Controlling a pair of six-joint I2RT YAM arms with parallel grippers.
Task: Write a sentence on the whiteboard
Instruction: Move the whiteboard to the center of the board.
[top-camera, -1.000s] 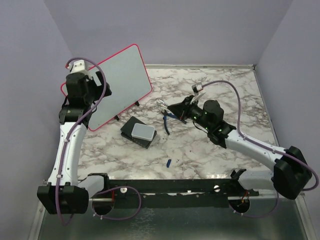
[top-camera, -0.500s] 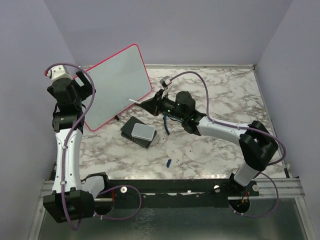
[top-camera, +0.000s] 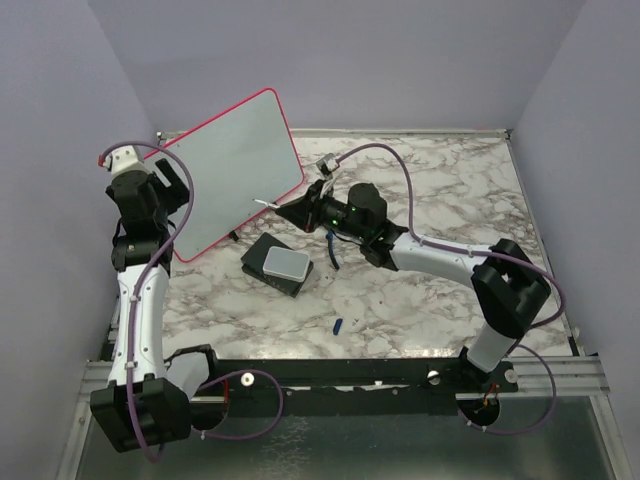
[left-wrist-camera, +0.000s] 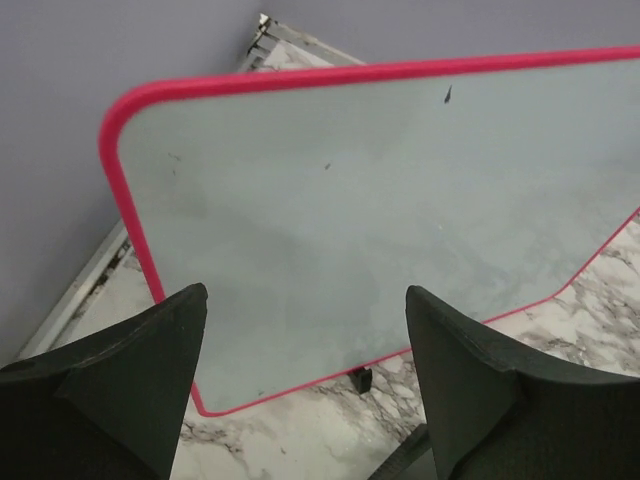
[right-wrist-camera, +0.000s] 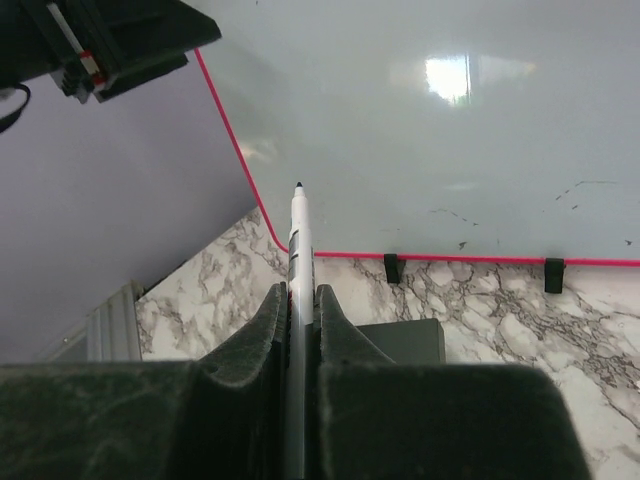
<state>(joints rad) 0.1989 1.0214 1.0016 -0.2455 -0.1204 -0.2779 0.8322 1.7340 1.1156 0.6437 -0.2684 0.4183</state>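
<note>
The whiteboard stands tilted on small black feet at the back left, and its face is blank apart from a few dark specks. No sentence shows on it. My right gripper is shut on a white marker with its tip at the board's lower edge. In the right wrist view the gripper holds the marker pointing at the whiteboard's bottom corner; I cannot tell if it touches. My left gripper is open and empty beside the board's left edge. In the left wrist view it faces the whiteboard.
A dark block with a grey-white pad lies in front of the board, also in the right wrist view. A blue-handled tool lies under the right arm. A small blue cap lies nearer the front. Purple walls close in on three sides.
My left arm has shifted a little to the left and is still at the board's left edge. My right arm has swung left, bringing the marker to the board's lower edge.
</note>
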